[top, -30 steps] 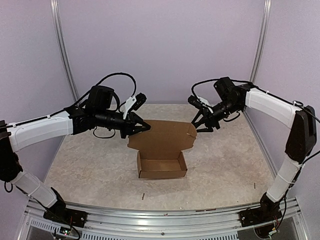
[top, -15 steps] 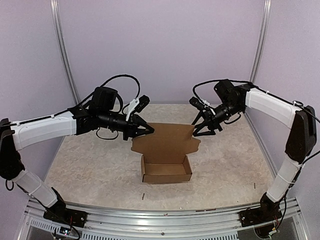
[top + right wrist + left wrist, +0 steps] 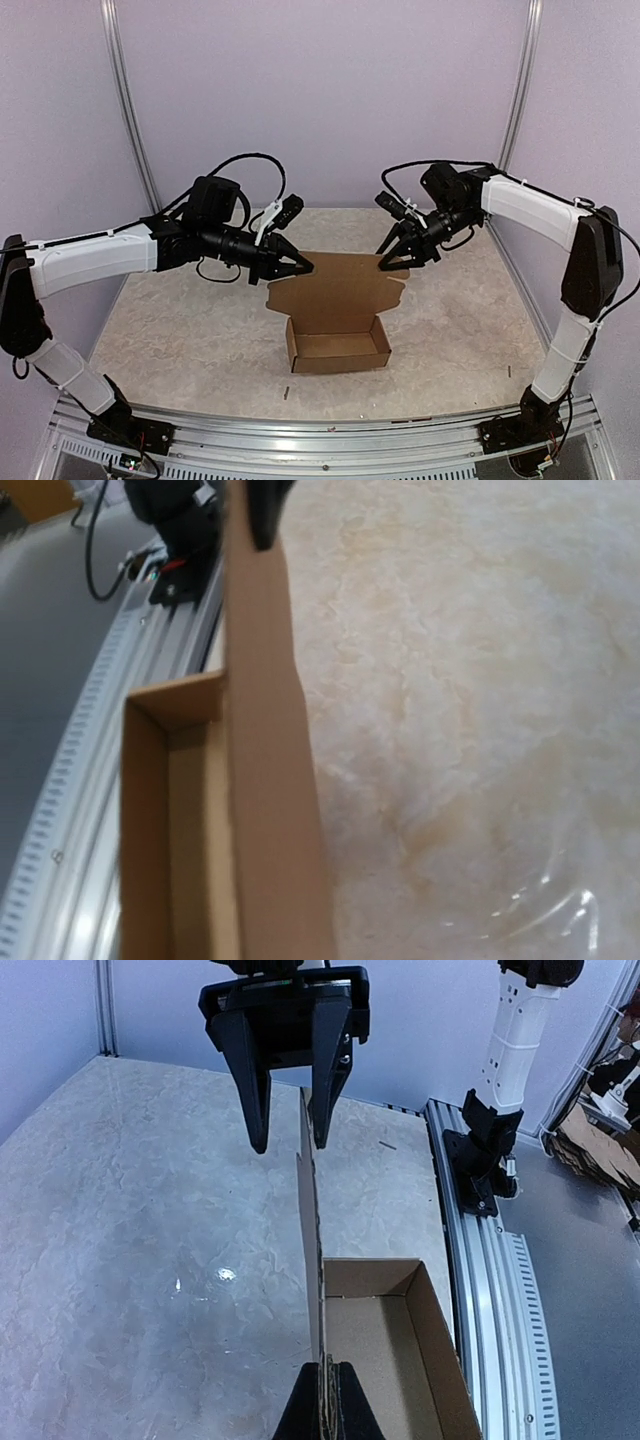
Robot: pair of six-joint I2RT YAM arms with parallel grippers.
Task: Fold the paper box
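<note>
Brown cardboard box (image 3: 338,345) sits around the middle of the table (image 3: 170,320), tray up. Its lid (image 3: 340,285) stands upright off the tray's 12 o'clock wall.

From the top we see the left gripper (image 3: 305,267) at roughly 10 o'clock from the tray, on the lid's upper left corner. The left wrist cam backs that up. Only the very tips (image 3: 298,1415) poke in at 6 o'clock of that shot, but they're pinched tight on the lid's edge.

The right gripper (image 3: 388,263) is at about 2 o'clock, at the lid's upper right corner. The left wrist cam sees it end-on, with its fingers (image 3: 255,1080) straddling the lid edge. There's clear daylight on one side, so we'd call it released, not clamped. Whether the other finger touches the card, we can't tell.

The right wrist cam isn't much help. The lid runs edge-on right up the frame and is blurry, none of that gripper's own fingers show, and the tray is cut off at 6 o'clock. A dark tip at 12 o'clock sits against the lid's far end. The tray's near end is also cropped in the left wrist shot, next to the rail (image 3: 480,1290).
</note>
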